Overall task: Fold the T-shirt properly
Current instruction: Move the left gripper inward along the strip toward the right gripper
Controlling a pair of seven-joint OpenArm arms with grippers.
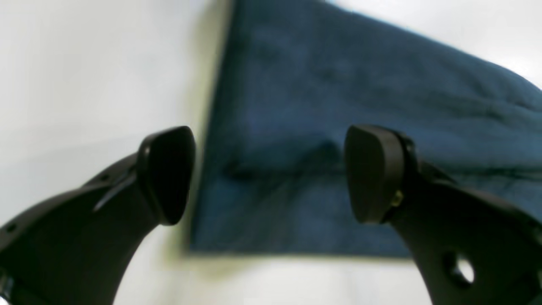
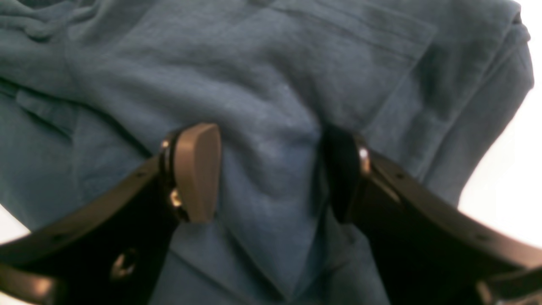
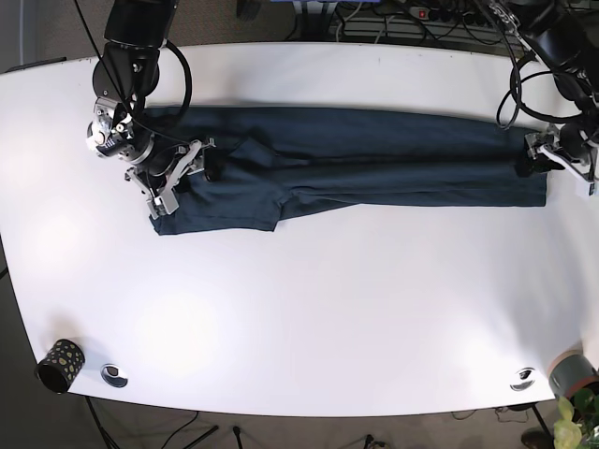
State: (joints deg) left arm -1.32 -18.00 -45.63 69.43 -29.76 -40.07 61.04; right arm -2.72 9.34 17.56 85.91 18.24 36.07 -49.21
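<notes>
Left wrist view: the left gripper hangs wide open over the shirt corner, holding nothing.

Right wrist view: the right gripper is open too — a hump of shirt sits between its jaws.

Base view: the shirt lies long across the table — one arm at each end

1 dark-blue T-shirt, 2 arms w/ 2 grippers (left, right), 1 white table, 1 speckled cup, 2 round metal table inserts, 1 power strip.
</notes>
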